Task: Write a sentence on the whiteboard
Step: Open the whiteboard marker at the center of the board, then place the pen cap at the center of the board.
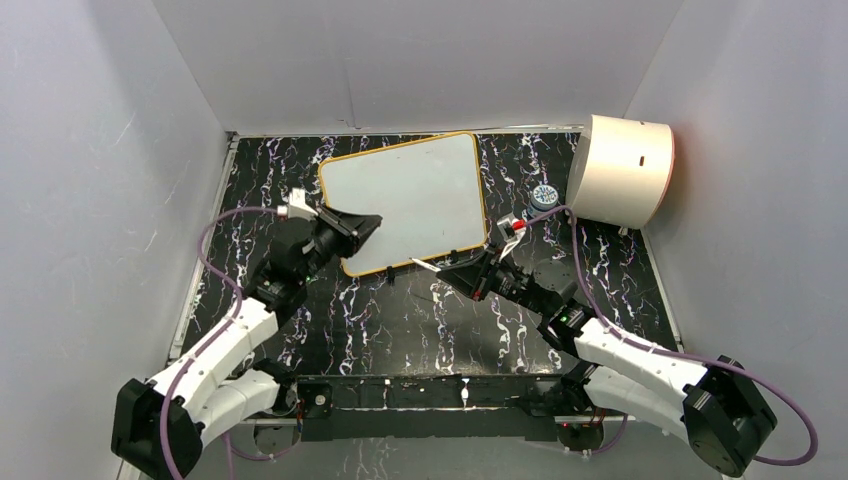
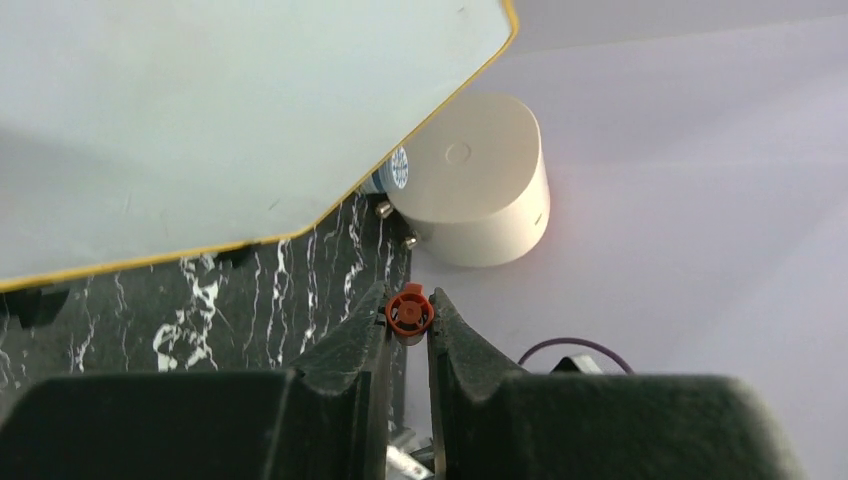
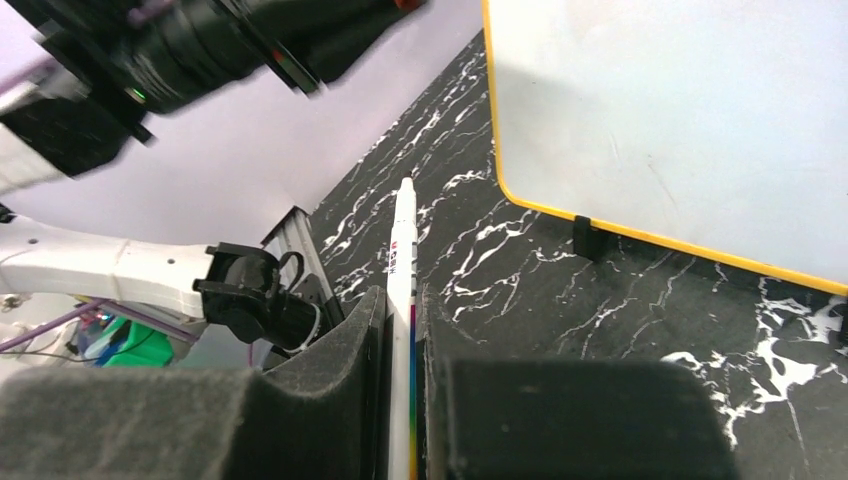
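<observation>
L end effector point(image 2: 408, 296) nips red cap point(image 2: 408, 312) | R end effector point(image 3: 400, 296) nips marker point(image 3: 404, 230) — whiteboard point(image 1: 410, 195) edge near

One whiteboard point(image 1: 405, 200), one white marker point(image 3: 404, 240), one red cap point(image 2: 408, 311), one cream drum point(image 1: 622, 170), one marbled mat point(image 1: 400, 310).

The left arm point(image 1: 215, 350) goes from its base at the near left corner forward and to the right, bent at the elbow. The left gripper point(image 2: 408, 303) points to the right, and its 2 dark fingers point(image 2: 352, 340) are closed on a small red cap point(image 2: 408, 312) at their tips. The right arm point(image 1: 640, 365) goes from the near right corner forward and to the left, low and stretched out. The right gripper point(image 3: 400, 296) points to the left, its 2 jaws pressed on a white marker point(image 3: 404, 240), which sticks out past the tips.
</observation>
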Robot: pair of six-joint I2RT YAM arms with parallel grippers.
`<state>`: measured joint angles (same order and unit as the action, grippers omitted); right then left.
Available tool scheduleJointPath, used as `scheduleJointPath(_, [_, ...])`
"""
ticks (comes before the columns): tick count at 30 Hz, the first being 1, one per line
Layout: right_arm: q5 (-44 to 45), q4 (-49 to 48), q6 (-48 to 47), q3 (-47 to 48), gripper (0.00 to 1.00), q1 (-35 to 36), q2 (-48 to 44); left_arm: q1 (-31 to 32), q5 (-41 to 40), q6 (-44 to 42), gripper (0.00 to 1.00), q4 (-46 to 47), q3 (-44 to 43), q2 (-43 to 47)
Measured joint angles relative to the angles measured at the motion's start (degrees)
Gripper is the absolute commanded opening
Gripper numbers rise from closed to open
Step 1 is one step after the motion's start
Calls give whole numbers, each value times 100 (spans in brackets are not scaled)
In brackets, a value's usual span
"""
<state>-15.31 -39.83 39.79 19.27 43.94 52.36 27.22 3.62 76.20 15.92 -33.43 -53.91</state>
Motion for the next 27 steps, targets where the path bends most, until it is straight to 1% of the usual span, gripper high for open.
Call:
scheduleJointPath(4, [105, 151, -162, 2, 0, 0, -31, -142, -157, -992, 0, -992, -1108, -214])
scheduleJointPath(8, [205, 380, -332, 4, 0, 0, -50, -409, -245, -1893, 0, -2015, -1987, -568])
scheduleJointPath(12, [308, 595, -516, 13, 0, 0, -181, -938, -282, -2710, 0, -3008, -2667, -957])
scheduleJointPath(15, [350, 750, -686, 79, 0, 0, -258, -1475, -267, -3241, 0, -3698, -3095, -1172])
scheduleJointPath(18, [385, 866, -828, 142, 0, 0, -310, -2039, -136, -3639, 0, -4131, -3392, -1335])
scheduleJointPath(23, [470, 1110, -1062, 210, 0, 0, -433, -3136, 463, -4133, 0, -4474, -3532, -1733])
scheduleJointPath(26, [529, 1307, -1207, 251, 0, 0, -557, -3593, 656, -4404, 0, -4671, -3565, -2223])
scheduleJointPath(27, [551, 1346, -1239, 260, 0, 0, -592, -3654, 684, -4474, 0, -4704, -3574, -2385])
